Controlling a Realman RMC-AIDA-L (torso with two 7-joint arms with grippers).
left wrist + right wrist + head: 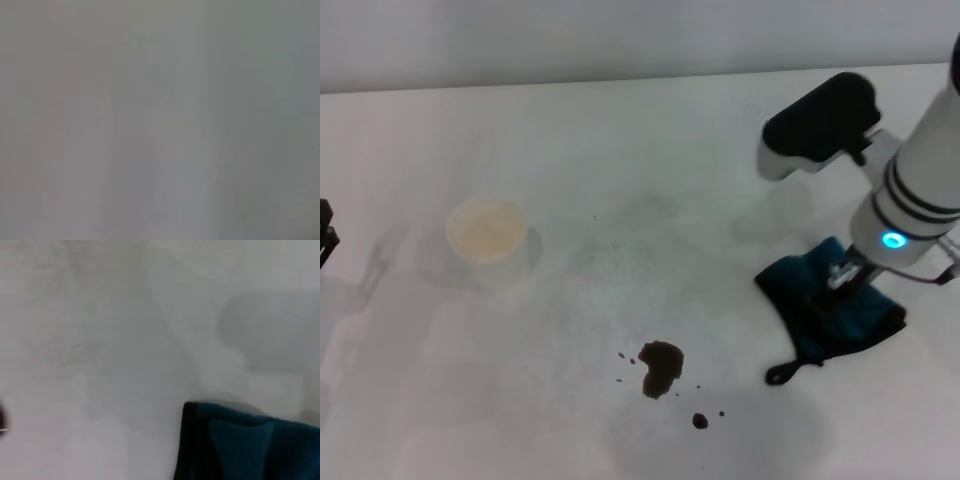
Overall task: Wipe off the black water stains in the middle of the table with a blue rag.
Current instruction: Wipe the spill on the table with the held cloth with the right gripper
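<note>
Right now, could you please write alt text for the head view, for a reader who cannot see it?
The right gripper is down on the blue rag at the right of the white table. The black water stains sit unwiped to the rag's left, near the front middle. A pale cup stands farther left, and only a sliver of the left gripper shows at the edge.

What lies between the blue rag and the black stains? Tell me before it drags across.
Nothing visible. The blue rag lies under the right pincer, and only bare table separates it from the black water stains. The cup stands far off that path.
</note>
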